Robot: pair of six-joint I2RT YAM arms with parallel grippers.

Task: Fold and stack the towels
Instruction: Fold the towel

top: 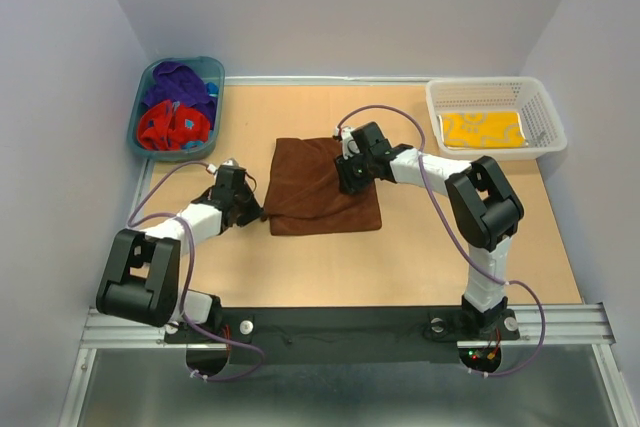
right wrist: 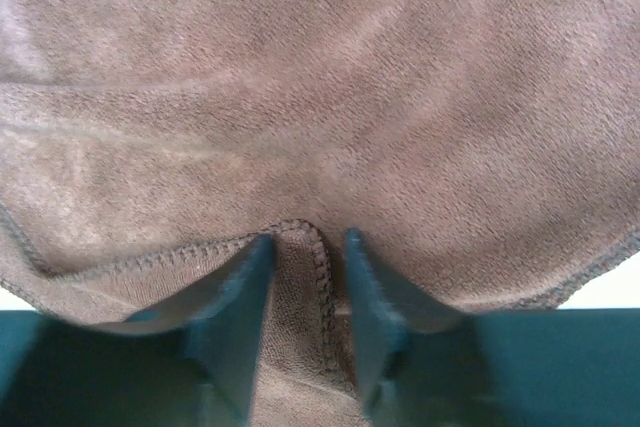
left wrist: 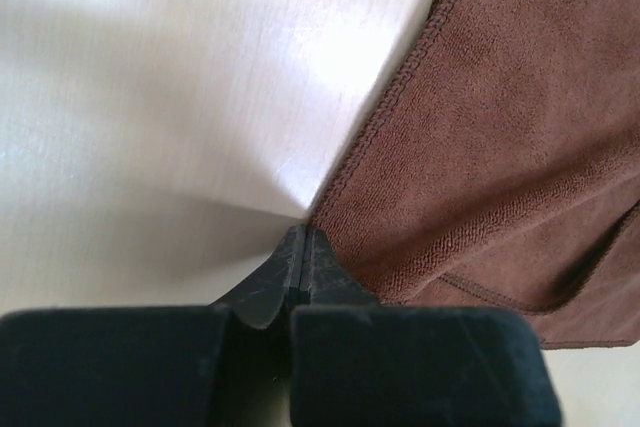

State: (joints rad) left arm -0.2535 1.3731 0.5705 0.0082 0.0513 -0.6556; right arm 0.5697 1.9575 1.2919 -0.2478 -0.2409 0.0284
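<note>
The brown towel [top: 322,187] lies at the table [top: 400,257] centre. At three o'clock, the right gripper [right wrist: 308,277] is closing on its hemmed fold. At nine o'clock, the left gripper [left wrist: 303,262] has its jaws together at the towel's edge; whether cloth is pinched between them is hard to see.

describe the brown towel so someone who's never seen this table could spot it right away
Look at the middle of the wooden table, between the two black arms. The brown towel lies there, folded. It is the only brown cloth and the only one outside a container.

Pale grey walls [top: 340,7] enclose a tan tabletop [top: 420,257]
</note>
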